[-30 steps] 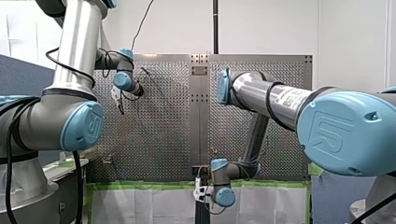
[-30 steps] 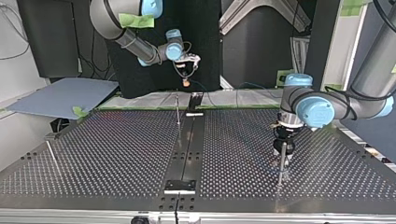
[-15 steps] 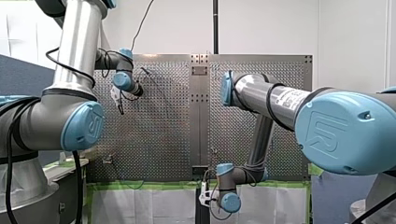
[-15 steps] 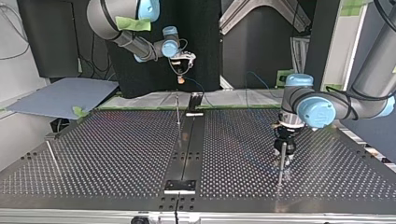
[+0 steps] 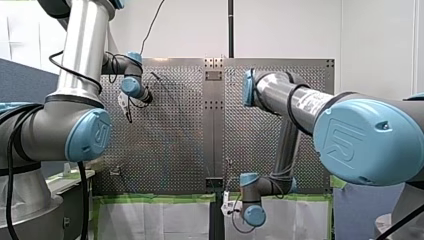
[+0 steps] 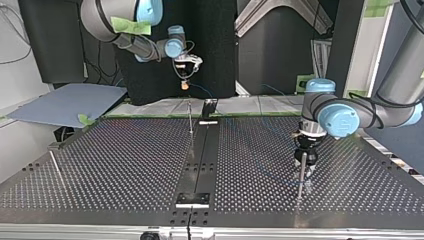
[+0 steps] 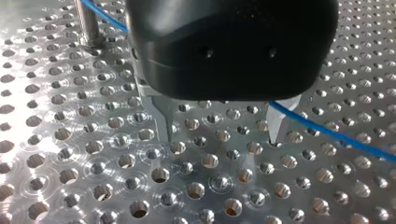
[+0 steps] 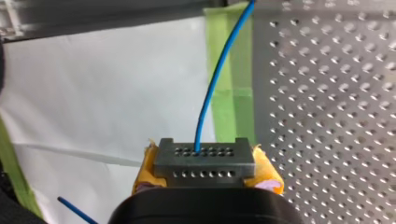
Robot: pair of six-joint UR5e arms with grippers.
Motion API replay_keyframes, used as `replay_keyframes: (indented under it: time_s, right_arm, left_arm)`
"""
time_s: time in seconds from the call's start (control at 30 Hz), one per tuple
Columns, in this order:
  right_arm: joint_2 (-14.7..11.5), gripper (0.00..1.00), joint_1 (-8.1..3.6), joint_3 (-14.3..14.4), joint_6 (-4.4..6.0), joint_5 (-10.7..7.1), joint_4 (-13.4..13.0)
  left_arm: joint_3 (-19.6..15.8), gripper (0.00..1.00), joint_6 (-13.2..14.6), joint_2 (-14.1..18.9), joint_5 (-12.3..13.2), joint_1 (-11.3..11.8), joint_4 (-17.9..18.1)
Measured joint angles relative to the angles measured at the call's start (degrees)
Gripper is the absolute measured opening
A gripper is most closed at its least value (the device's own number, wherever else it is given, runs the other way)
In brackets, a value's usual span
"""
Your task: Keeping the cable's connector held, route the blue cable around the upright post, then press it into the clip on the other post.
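Observation:
My right gripper [image 8: 205, 179] is shut on the grey connector [image 8: 203, 157], its yellow pads on either side. The blue cable [image 8: 219, 79] rises from the connector toward the plate. In the top view this gripper [image 6: 184, 80] hangs high behind the table's far edge, above a thin upright post [image 6: 190, 117]. My left gripper [image 7: 219, 135] stands open just above the perforated plate, metal fingers apart and empty. The cable [image 7: 327, 133] runs past the outside of one finger toward a post [image 7: 88, 23]. In the top view it [image 6: 305, 159] sits just behind a post [image 6: 301, 177].
A third post [image 6: 56, 167] with a small block on top stands at the top view's left. A black rail [image 6: 200, 160] runs down the plate's middle. White sheeting with green tape [image 8: 231, 70] lies beyond the plate's edge. A blue-grey board [image 6: 65, 102] lies off the plate.
My right arm has carried the connector toward the top view's left, and rightward and lower in the front view. My left arm has not moved.

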Motion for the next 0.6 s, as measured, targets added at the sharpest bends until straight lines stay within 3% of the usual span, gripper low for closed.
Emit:
replay_keyframes:
  time_s: [0.27, 0.6]
  right_arm:
    - [-0.65, 0.00, 0.58, 4.52, -2.01, 0.19, -4.53]
    - [-1.43, 0.00, 0.27, 10.87, -2.38, 0.47, -10.86]
  left_arm:
    - [0.00, 0.99, -0.06, 0.01, -1.71, -0.18, -1.10]
    - [0.00, 0.99, -0.72, 0.03, -2.12, -0.38, -1.40]
